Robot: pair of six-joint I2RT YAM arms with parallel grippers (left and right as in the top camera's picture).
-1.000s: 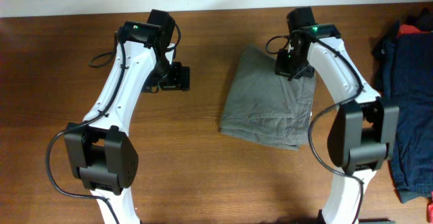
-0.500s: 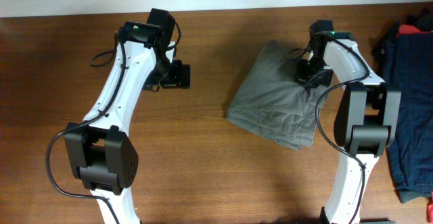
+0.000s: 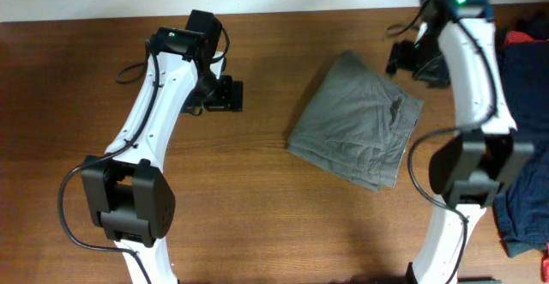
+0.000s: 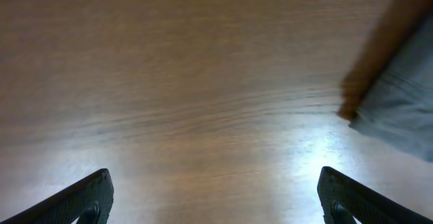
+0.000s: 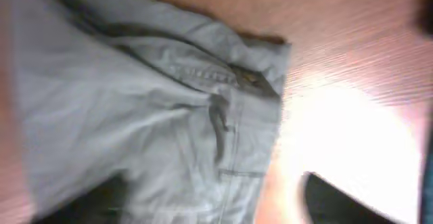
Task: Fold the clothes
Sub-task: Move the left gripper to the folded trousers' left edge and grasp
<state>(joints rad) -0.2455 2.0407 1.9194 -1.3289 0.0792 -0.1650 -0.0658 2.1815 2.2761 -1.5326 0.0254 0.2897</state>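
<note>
The shorts (image 3: 356, 121) lie as a compact, slanted folded stack flat on the bench (image 3: 257, 198), and I judge that is why neither hand is gripping them. The left hand (image 3: 228, 95) hovers over bare wood with its fingers (image 4: 81, 197) spread wide and empty, and the shorts sit well apart to its right, with only a corner at the edge of its wrist view. The right hand (image 3: 410, 61) hangs just beyond the stack's far corner, with the cloth to its left and back toward its base. Its blurred wrist view shows dark fingers set apart with nothing pinched, so it looks open and empty too.
</note>
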